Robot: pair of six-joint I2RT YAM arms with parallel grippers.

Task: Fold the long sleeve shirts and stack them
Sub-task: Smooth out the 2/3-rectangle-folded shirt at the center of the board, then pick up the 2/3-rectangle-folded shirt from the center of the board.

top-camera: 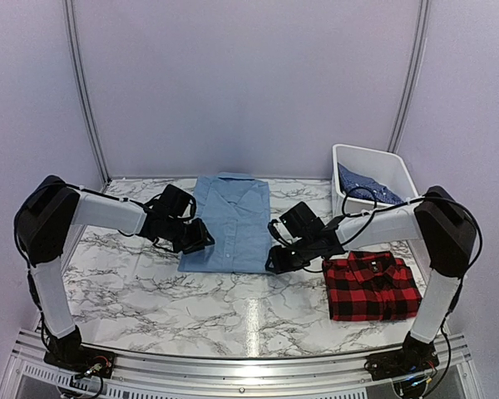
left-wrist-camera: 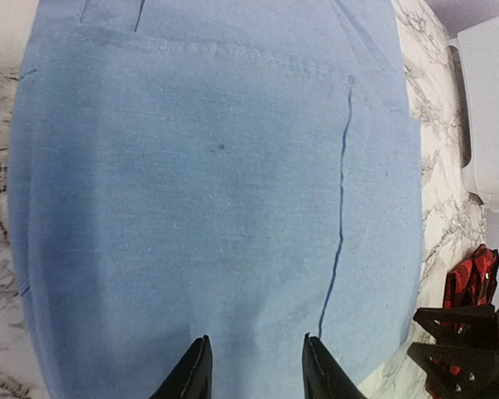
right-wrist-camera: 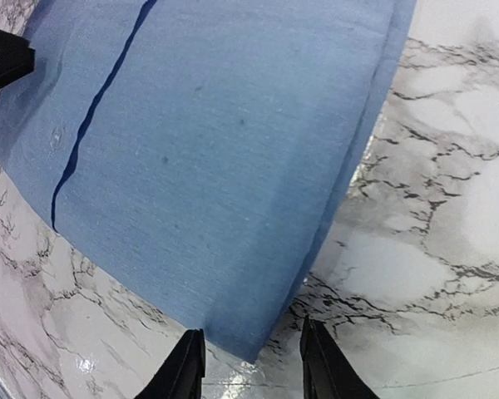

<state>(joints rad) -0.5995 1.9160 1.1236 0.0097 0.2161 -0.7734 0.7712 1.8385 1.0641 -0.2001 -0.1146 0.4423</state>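
The light blue shirt (top-camera: 230, 220) lies folded lengthwise, collar at the far end, in the middle of the marble table (top-camera: 150, 291). It fills the left wrist view (left-wrist-camera: 216, 191) and shows in the right wrist view (right-wrist-camera: 208, 158). My left gripper (top-camera: 201, 238) is open over the shirt's near left edge (left-wrist-camera: 254, 370). My right gripper (top-camera: 276, 259) is open at the shirt's near right corner (right-wrist-camera: 249, 366). The red-and-black plaid shirt (top-camera: 371, 285) lies folded at the right. The darker blue patterned shirt (top-camera: 366, 186) lies in the white bin (top-camera: 397, 165).
The white bin stands at the back right, also seen in the left wrist view (left-wrist-camera: 491, 108). A grey wall with metal posts closes the back. A metal rail (top-camera: 249, 370) runs along the near edge.
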